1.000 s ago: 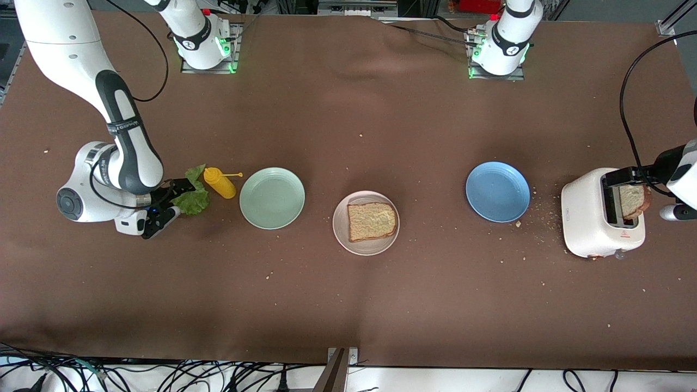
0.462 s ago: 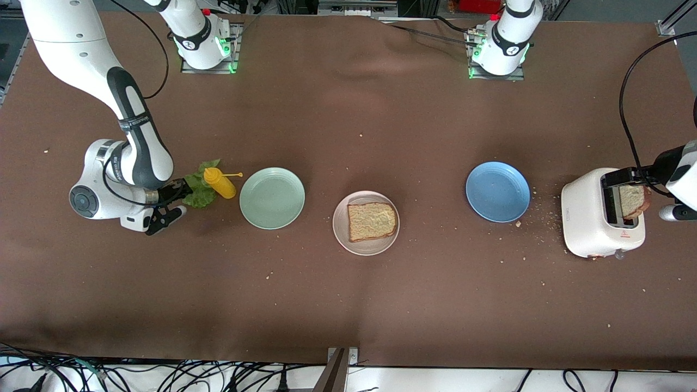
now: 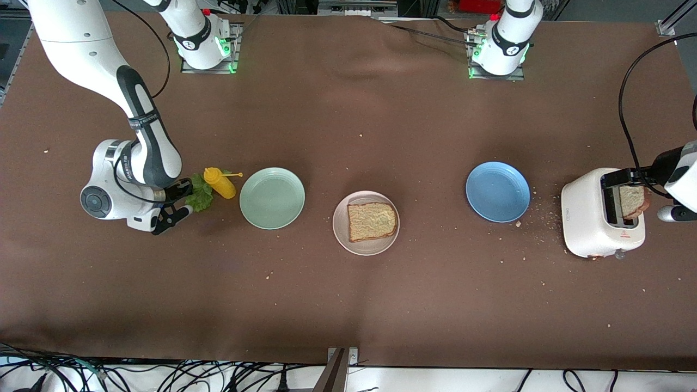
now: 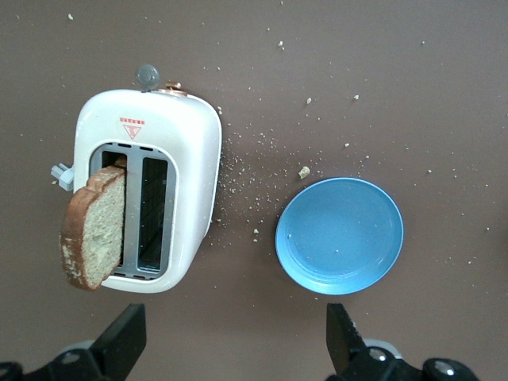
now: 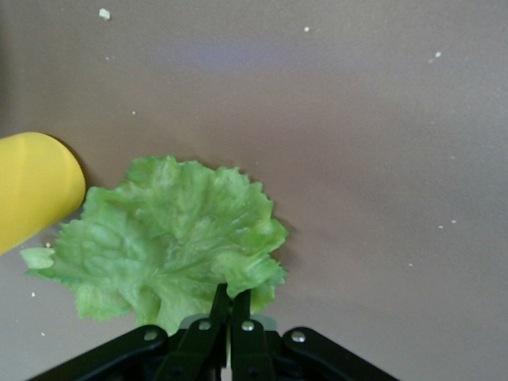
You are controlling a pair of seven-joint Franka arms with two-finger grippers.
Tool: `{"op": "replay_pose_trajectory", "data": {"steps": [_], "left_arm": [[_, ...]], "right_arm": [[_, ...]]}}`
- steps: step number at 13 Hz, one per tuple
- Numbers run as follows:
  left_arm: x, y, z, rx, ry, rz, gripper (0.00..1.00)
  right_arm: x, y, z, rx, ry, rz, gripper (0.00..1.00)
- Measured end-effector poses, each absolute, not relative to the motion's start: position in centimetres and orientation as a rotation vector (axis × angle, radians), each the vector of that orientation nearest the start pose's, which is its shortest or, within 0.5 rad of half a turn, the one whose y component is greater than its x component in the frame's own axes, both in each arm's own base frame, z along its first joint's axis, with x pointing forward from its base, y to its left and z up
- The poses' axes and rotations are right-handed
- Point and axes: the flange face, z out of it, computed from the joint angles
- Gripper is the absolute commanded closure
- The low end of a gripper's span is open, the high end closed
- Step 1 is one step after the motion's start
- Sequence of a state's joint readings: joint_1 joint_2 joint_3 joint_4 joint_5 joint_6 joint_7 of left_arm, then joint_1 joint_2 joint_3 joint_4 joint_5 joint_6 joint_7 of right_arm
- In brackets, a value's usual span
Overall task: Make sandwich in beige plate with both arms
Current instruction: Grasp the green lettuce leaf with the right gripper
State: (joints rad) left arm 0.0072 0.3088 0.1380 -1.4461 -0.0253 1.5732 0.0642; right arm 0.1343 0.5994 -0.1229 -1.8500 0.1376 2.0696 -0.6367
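Beside bottle [image 3: 219,182], right gripper [image 3: 179,202] pinching lettuce [image 5: 171,242]

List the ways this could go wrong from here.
1. The right gripper has its jaws shut on only the edge of the lettuce leaf; the thin leaf may tear or slip out on the way to the beige plate.
2. The yellow bottle lies right beside the leaf, so a sideways swing could knock it away.
3. The second slice leans out of the toaster at a tilt; the open left gripper above it may grab it awkwardly.
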Motion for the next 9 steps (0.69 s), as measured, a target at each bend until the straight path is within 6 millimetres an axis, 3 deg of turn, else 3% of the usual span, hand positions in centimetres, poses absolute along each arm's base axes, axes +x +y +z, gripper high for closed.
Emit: {"op": "replay_pose_trajectory", "data": {"steps": [3,9], "left_arm": [[63.0,7.8,49.9,-3.128,-0.126,0.285,0.00],[63.0,7.8,49.8,-3.128,-0.126,0.286,0.00]], "right_arm": [[60.7,1.4,18.9,-2.861,-0.890,0.518,1.00],[64.8,1.9,27.1,-2.884,-0.979,0.558,1.00]]}}
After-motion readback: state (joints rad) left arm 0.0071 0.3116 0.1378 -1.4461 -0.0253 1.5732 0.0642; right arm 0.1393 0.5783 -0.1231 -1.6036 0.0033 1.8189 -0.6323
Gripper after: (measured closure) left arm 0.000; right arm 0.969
